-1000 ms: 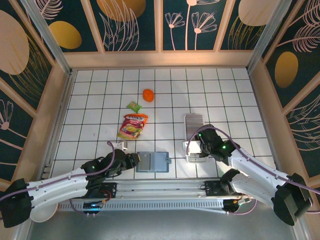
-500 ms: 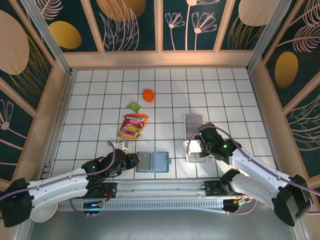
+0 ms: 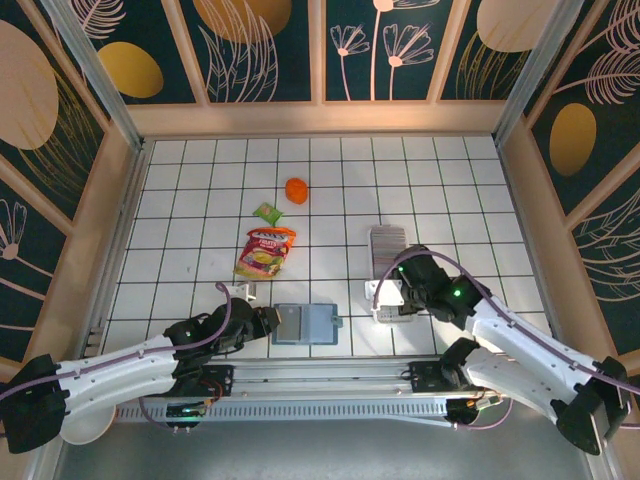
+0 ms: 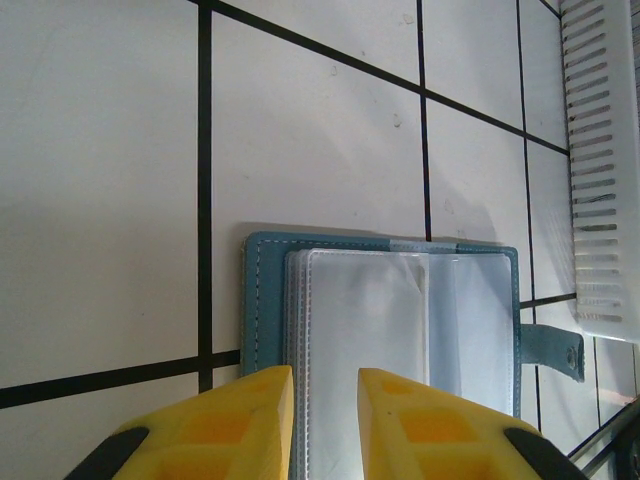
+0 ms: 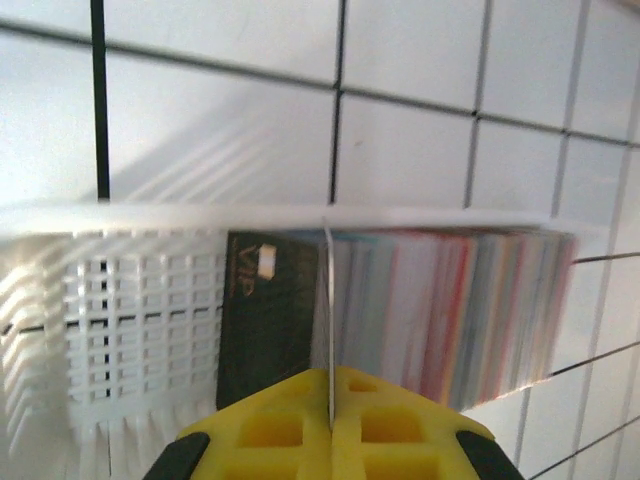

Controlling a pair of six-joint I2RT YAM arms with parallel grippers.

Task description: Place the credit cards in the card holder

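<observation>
Teal card holder (image 3: 305, 324) lies open on the worktop (image 3: 200, 200), left gripper (image 4: 323, 420) slightly parted over its edge. Right gripper (image 5: 329, 388) pinches one credit card (image 5: 328, 300) in the white tray (image 5: 130, 330); the packed credit cards (image 5: 450, 310) beside it could drag out too.

Right hand (image 5: 330, 392) closed, now pinching one credit card (image 5: 327, 300) edge-on.

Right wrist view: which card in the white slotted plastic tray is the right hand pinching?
The thin card seen edge-on, clamped in the right hand. It stands between the black VIP card and the packed colourful row, which nothing grips.
</observation>
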